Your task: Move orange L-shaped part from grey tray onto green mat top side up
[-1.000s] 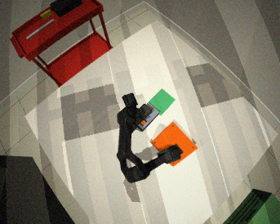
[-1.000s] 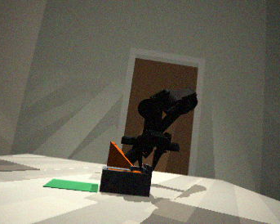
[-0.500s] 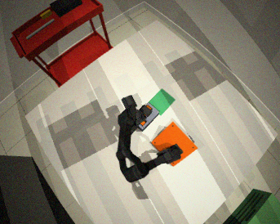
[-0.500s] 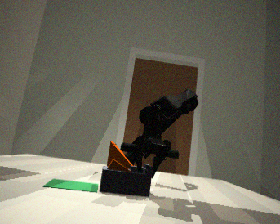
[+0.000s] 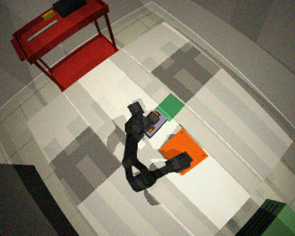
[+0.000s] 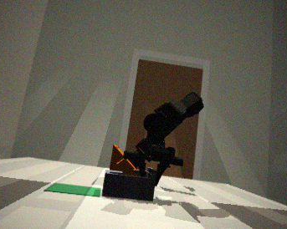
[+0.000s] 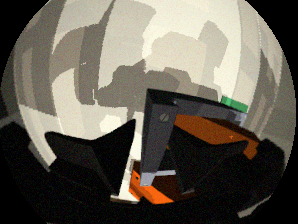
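Fingers standing partly apart, roughly mid-range, gripping nothing; dark blurred shapes filling the lower half of the wrist view, one on either side of the tray's near end. Gripper point(image 5: 150, 123) hanging low over the grey tray point(image 5: 159, 125), pointing down into it; whether a fingertip is touching the orange L-shaped part point(image 7: 212, 129) cannot be told from these views. Part lying in the tray's pocket, showing orange along the pocket's length in the wrist view; flush or tipped, cannot tell. Arm point(image 5: 129, 155) rising from the orange base plate point(image 5: 196, 148), folding back at the elbow and reaching across the table top point(image 5: 214, 189) to the tray, wrist bending down. In the exterior view, forearm point(image 6: 175, 112) sloping down toward the tray. Green mat point(image 5: 172, 105) lying just beside the tray's far end, bare. Red cart point(image 5: 103, 9) standing well apart in the far corner.
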Robot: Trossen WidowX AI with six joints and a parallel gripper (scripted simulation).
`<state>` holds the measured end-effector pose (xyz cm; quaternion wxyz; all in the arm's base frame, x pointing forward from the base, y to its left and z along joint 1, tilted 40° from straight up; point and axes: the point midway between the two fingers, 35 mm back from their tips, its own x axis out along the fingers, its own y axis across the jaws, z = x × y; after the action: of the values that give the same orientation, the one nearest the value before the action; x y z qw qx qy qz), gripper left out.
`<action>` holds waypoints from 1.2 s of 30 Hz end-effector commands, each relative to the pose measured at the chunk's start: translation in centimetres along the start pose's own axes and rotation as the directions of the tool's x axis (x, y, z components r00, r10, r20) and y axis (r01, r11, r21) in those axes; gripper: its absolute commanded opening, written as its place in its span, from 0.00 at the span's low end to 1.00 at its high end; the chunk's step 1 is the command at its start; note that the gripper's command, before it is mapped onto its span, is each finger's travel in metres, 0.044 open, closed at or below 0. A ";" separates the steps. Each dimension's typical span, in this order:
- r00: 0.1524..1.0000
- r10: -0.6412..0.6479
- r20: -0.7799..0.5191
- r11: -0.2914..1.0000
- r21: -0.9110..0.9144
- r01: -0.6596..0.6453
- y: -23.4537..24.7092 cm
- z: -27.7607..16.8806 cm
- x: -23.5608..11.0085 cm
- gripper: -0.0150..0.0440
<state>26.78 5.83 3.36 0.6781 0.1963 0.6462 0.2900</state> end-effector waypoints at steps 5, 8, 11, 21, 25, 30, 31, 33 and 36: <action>1.000 0.000 0.000 1.000 0.000 0.000 0.0 0.0 0.0 0.56; 1.000 -0.001 -0.001 1.000 0.002 0.001 0.3 0.0 -0.4 0.56; 1.000 -0.004 -0.004 1.000 0.006 0.004 0.9 -0.1 -1.0 0.56; 1.000 -0.013 -0.005 1.000 0.009 0.013 0.1 0.3 -6.9 0.56; 1.000 -0.009 -0.006 1.000 0.009 0.009 -0.2 -0.1 -10.9 0.56; 1.000 -0.012 0.007 1.000 0.019 0.012 -0.3 0.1 -10.6 0.56; 1.000 -0.012 0.007 1.000 0.019 0.012 -0.3 0.1 -10.6 0.56; 1.000 -0.012 0.007 1.000 0.019 0.012 -0.3 0.1 -10.6 0.56; 1.000 -0.012 0.007 1.000 0.019 0.012 -0.3 0.1 -10.6 0.56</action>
<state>26.91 -1.20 11.24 0.6801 0.1977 0.6474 0.2814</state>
